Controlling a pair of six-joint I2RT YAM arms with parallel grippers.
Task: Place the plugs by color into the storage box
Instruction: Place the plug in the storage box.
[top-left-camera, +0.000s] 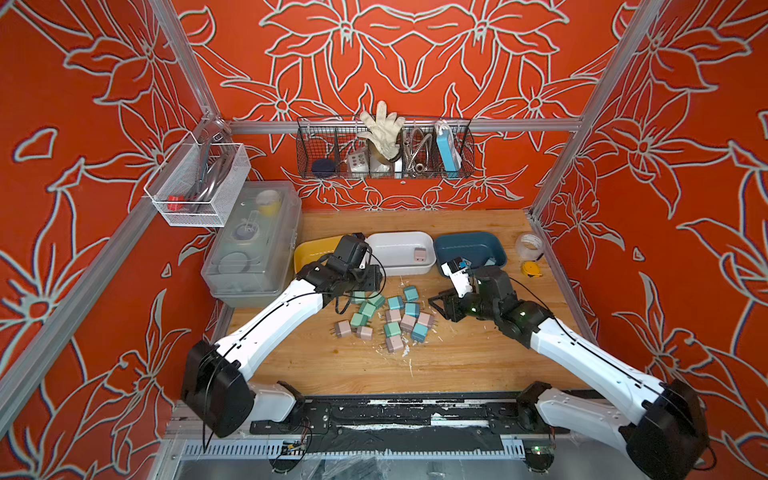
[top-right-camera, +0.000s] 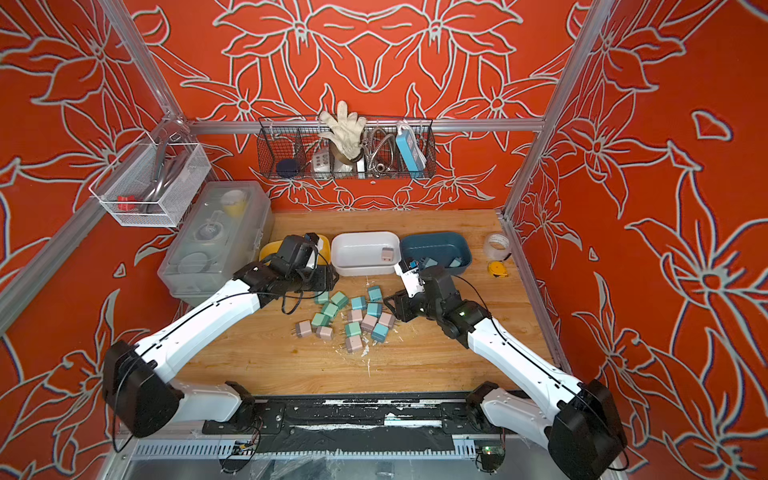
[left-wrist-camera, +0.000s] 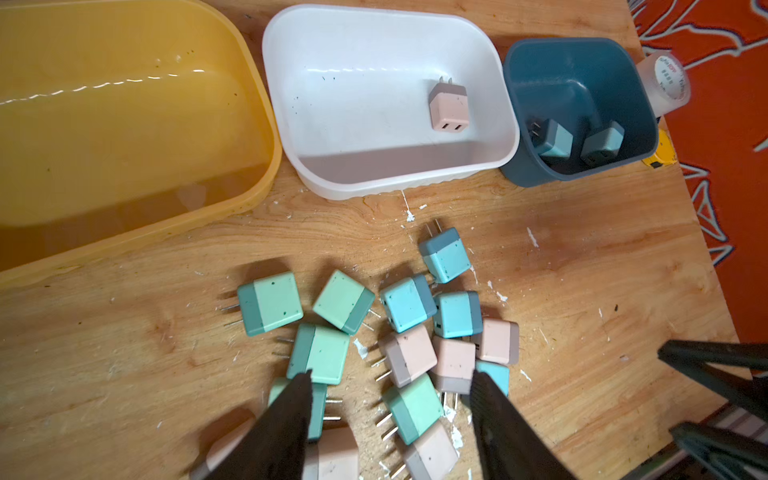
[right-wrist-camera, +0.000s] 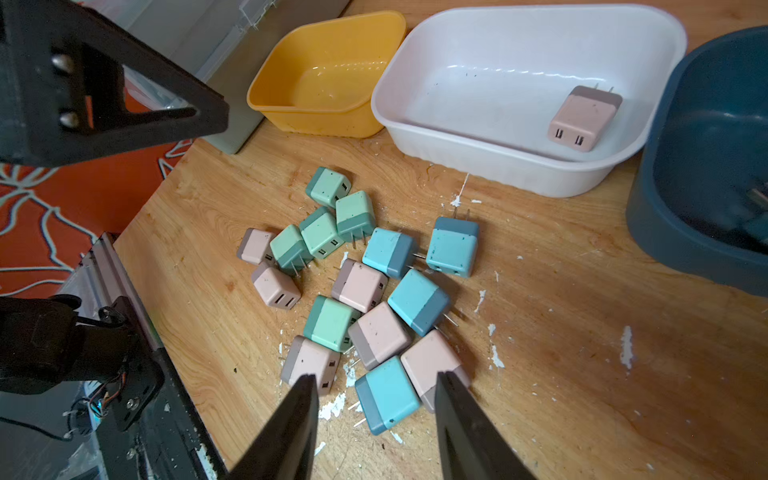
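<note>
Plugs (top-left-camera: 388, 318) clustered centrally, bare tabletop (top-left-camera: 457, 365) toward front edge, bins (top-left-camera: 390, 251) behind.

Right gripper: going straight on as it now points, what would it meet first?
Probably the light blue plug framed between the open fingers of the right gripper, at the pile's edge. Pink plugs flank it closely, so a finger might clip one; depth is unclear.

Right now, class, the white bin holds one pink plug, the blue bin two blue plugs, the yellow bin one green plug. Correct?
No: the yellow bin is empty, as the right wrist view shows. The white bin and blue bin are as stated.
</note>
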